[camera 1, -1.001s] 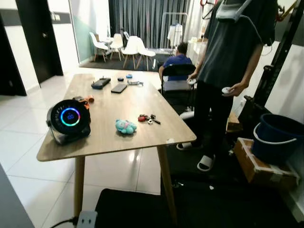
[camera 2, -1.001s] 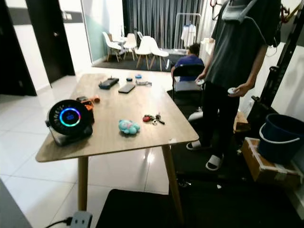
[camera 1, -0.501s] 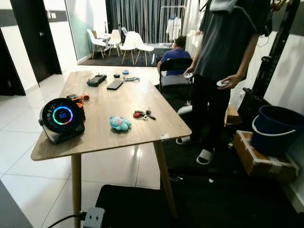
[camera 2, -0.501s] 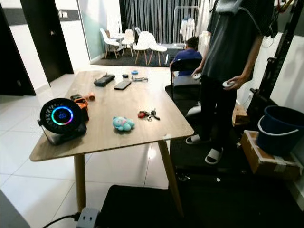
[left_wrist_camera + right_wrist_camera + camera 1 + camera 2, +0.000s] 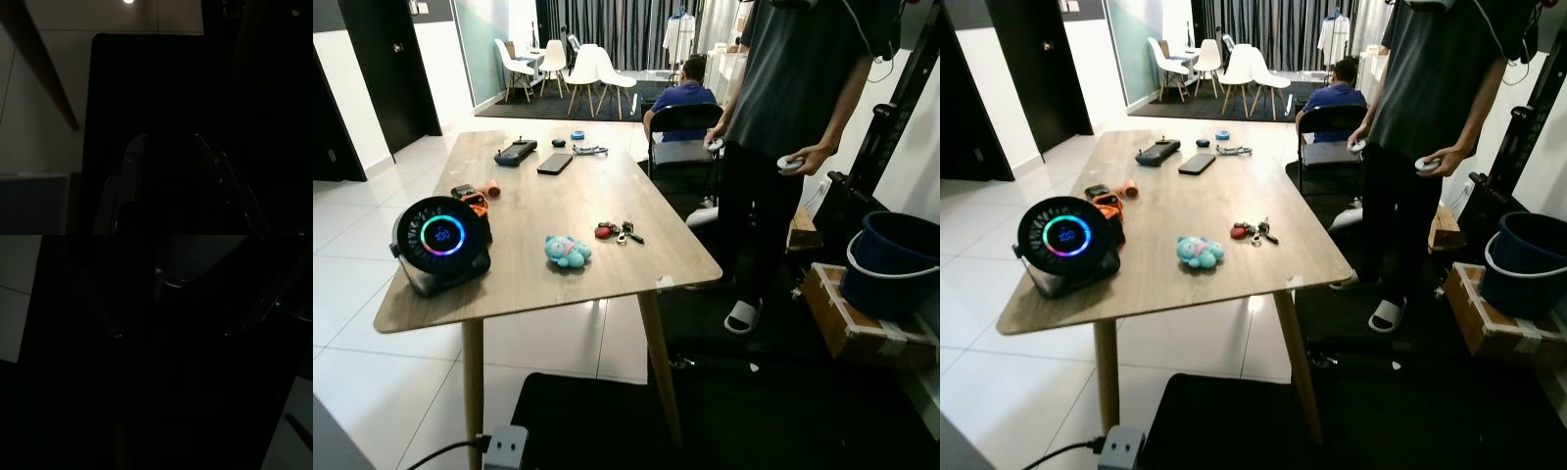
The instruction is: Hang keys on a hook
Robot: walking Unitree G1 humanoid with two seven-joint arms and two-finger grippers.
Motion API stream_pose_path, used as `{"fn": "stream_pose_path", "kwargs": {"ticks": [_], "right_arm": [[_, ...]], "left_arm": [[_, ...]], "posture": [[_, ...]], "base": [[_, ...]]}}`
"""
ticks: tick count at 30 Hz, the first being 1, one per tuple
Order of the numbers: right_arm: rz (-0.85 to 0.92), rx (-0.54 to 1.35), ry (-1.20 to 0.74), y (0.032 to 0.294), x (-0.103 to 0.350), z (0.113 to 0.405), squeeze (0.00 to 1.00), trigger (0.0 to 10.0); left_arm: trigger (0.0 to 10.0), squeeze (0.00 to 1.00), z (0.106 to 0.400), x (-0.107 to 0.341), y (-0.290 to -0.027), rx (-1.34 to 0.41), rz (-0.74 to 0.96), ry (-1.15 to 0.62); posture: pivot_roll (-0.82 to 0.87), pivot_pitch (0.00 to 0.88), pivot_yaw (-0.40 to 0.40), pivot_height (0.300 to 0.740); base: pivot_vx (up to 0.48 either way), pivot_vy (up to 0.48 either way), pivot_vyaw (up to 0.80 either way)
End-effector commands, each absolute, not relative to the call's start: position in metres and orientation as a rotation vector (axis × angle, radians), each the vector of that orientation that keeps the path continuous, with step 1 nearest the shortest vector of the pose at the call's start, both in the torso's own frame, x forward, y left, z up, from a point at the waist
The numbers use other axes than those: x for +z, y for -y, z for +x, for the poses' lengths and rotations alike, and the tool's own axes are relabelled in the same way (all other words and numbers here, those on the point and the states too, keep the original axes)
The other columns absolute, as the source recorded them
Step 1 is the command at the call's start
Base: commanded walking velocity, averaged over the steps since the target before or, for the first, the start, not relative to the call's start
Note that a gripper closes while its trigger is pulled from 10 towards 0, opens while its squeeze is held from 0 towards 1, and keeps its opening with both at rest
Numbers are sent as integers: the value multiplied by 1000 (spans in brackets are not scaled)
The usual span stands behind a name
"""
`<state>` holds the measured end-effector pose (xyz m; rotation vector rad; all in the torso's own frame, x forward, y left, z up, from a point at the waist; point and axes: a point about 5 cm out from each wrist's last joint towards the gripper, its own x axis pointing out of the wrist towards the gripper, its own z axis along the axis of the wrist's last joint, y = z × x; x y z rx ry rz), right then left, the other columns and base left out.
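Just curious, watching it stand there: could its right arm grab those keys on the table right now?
Probably not yet. The keys lie mid-table, well ahead, while the right gripper hangs low over the dark floor mat.

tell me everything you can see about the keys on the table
The keys are a small bunch lying flat on the light wooden table, toward its right edge, just beyond the blue plush toy. A rounded red fob sits at one end, with dark metal keys and a ring splayed beside it. Nothing grips them; they touch only the tabletop.
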<state>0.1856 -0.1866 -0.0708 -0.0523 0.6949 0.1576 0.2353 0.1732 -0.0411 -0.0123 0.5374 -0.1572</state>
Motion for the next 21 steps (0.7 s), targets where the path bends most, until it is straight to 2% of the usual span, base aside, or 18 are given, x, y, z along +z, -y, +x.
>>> {"fn": "stream_pose_path", "kwargs": {"ticks": [1,3,9,14,21], "right_arm": [[-68,185,-693,185,-70,186,0,10000],[-68,188,-694,184,-70,186,0,10000],[-75,191,-708,183,-72,184,0,10000],[-45,152,-722,184,-74,183,0,10000],[-60,159,-731,187,-74,183,0,10000]], "left_arm": [[10000,0,234,-42,-179,-150,-2,-548],[10000,0,234,-42,-178,-150,-5,-548],[10000,0,235,-41,-179,-136,-16,-540],[10000,0,234,-41,-183,-114,-13,-541],[10000,0,233,-42,-192,-32,-30,-542]], "posture": [[24,65,21,740],[24,66,20,740],[23,66,18,740],[23,66,18,740],[28,68,12,740]], "base": [[480,0,0],[480,0,0],[480,0,800],[455,0,0],[0,0,0]]}}
